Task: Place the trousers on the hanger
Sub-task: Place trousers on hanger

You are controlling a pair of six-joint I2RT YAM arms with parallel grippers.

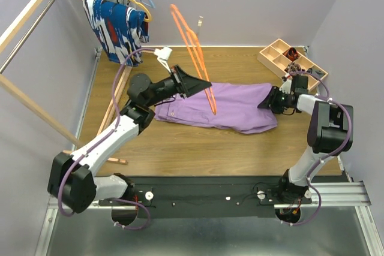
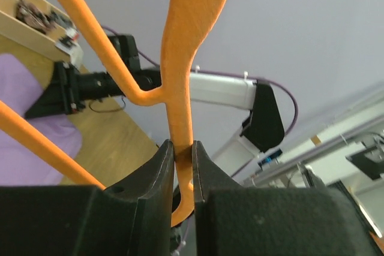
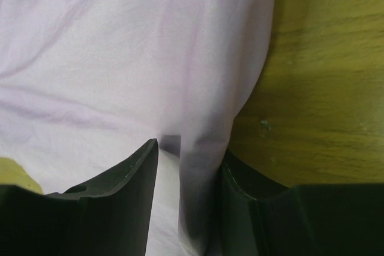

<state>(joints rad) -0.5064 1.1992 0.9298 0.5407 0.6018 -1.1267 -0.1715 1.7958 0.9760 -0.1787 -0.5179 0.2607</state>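
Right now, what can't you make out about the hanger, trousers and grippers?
Hanger hook: left wrist view, out of frame.
Trousers waistband: top view, partly behind the left arm.
Right gripper grip: right wrist view, fabric fills the gap; pinched or not, unclear.
Wooden tray contents: top view, too small.

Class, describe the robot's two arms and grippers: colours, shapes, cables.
The left arm and right arm have white links between chunky black joint housings, with thin purple cables looping alongside. The left gripper and right gripper are matte black, each with two broad wedge-shaped fingers.
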